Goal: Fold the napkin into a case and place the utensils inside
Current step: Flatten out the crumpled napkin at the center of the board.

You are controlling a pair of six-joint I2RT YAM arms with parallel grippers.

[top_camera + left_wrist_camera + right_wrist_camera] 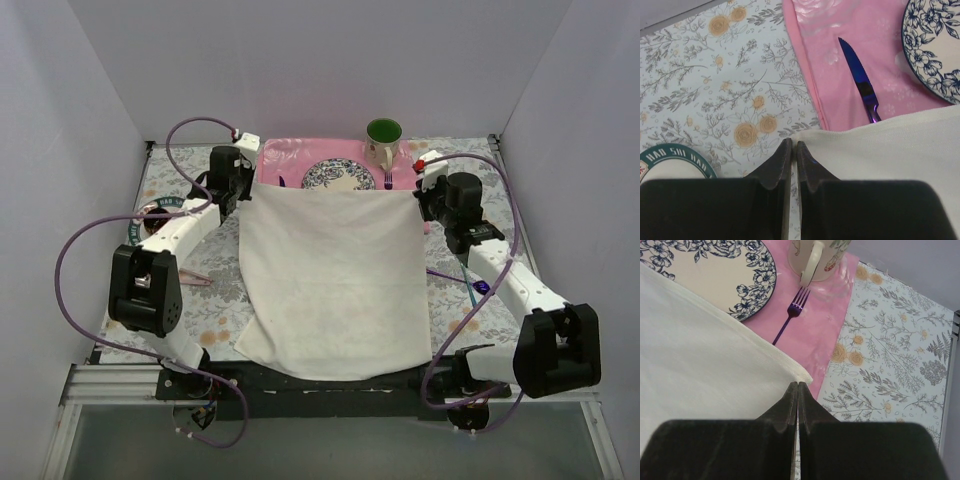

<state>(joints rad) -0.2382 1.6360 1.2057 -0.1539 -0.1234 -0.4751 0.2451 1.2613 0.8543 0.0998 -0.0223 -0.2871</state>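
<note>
**Risk: shallow corner pinches, clutter under the far edge**

The near hem of the napkin [335, 280] lies on the dark rail [250, 385] at the table's front. The cloth is unfolded, its far edge held up between the grippers, with no case formed yet.

- **Left gripper** [794, 145]: clenched on the far-left corner by the fingertips only, so a hard pull could make it slip.
- **Far edge:** it hangs over the knife [862, 82] handle and part of the plate [767, 277], and a drag may shift both.
- **Fork** [790, 320] **and mug** [383, 140]: both just beyond the edge. A snag could tip the mug.
- **Right gripper** [797, 386]: clamped on the far-right corner, equally shallow.
- **Lift:** uneven height between the two arms would skew the fold.
- **Utensils** [478, 287]: beside the right forearm, where an arm swing could sweep them.
</note>
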